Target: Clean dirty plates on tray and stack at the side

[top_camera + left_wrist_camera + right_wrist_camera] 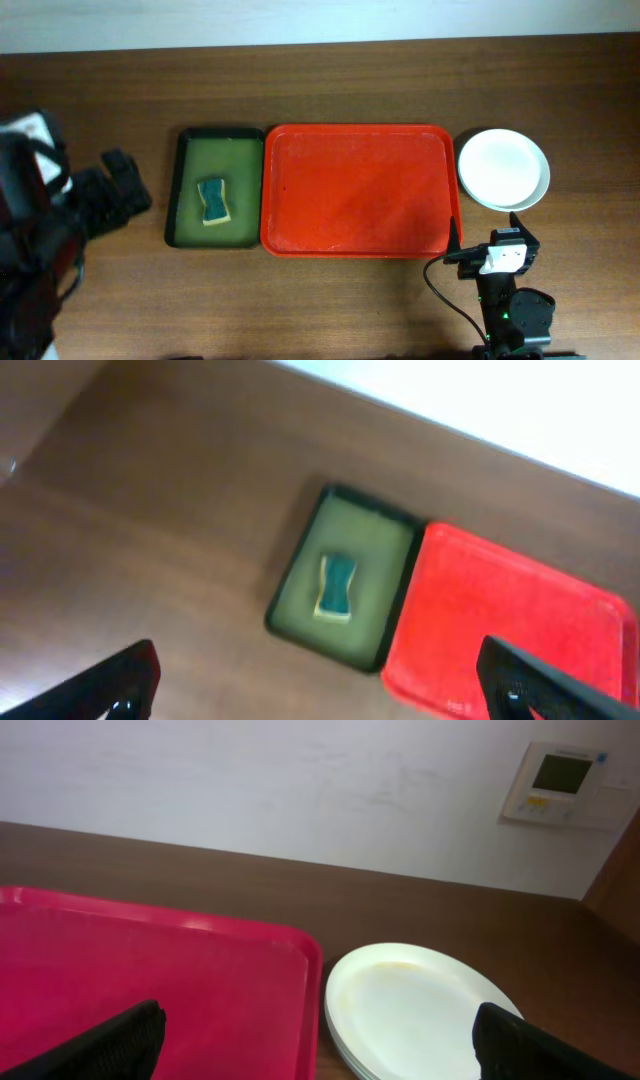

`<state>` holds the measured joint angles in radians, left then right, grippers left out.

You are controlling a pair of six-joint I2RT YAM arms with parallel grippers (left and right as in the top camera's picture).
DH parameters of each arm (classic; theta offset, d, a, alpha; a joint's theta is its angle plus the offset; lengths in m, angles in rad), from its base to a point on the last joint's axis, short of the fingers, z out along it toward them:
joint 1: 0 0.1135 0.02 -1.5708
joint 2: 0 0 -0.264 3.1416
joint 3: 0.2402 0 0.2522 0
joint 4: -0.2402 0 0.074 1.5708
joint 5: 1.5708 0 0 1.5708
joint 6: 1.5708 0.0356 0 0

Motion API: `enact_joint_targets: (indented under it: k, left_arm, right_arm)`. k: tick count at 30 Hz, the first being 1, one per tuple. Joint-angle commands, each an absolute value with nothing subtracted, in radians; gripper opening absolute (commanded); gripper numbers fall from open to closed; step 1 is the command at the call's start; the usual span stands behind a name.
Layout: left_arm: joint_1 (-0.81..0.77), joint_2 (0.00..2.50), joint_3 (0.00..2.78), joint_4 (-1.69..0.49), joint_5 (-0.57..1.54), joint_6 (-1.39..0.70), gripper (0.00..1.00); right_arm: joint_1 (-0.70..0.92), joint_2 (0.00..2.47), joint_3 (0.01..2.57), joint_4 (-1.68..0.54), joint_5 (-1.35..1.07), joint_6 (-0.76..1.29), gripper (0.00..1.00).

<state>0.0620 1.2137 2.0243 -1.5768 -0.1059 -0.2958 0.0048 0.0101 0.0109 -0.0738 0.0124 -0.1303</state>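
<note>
The red tray (355,190) lies in the middle of the table with nothing on it. To its right, off the tray, the plates (503,168) sit in one stack with a white plate on top. In the right wrist view the plates (420,1010) show stacked rims and a faint yellowish mark near the top plate's far edge. My right gripper (320,1045) is open and empty, hovering before the gap between tray (150,970) and plates. My left gripper (320,690) is open and empty, high over the bare table left of the trays. In the overhead view it (128,190) sits at the far left.
A dark green tray (245,160) touches the red tray's left side and holds a blue-green and yellow sponge (212,200). From the left wrist, the sponge (335,586) lies in the middle of that tray (370,540). A wall panel (562,782) hangs behind the table.
</note>
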Motion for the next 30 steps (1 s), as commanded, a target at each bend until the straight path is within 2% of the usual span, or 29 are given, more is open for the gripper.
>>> enact_joint_targets:
  k: [1,7,11,19,25,27,30]
  left_arm:
    - [0.066,1.146,2.023,-1.657,-0.113,-0.305,0.99]
    - [0.065,0.995,1.989,-1.658,-0.113,-0.305,0.99]
    - [0.065,0.883,1.754,-1.496,-0.1,-0.306,0.99]
    - [0.065,0.6,0.984,-0.699,0.098,-0.312,0.99]
    - [0.065,0.369,0.395,-0.009,0.099,-0.429,0.99]
    - [0.065,0.286,0.244,0.166,0.097,-0.434,0.99]
    - [0.065,0.184,0.091,0.313,0.068,-0.434,0.99]
  right_arm:
    - [-0.001,0.004,0.006,-0.08,0.035,-0.123,0.99]
    - [-0.001,0.004,0.006,-0.08,0.035,-0.123,0.99]
    - [-0.001,0.004,0.006,-0.08,0.035,-0.123,0.99]
    - [-0.001,0.004,0.006,-0.08,0.035,-0.123,0.99]
    - [-0.001,0.004,0.006,-0.08,0.035,-0.123,0.99]
    - [-0.001,0.004,0.006,-0.08,0.035,-0.123,0.99]
    - [-0.001,0.004,0.006,-0.08,0.035,-0.123,0.99]
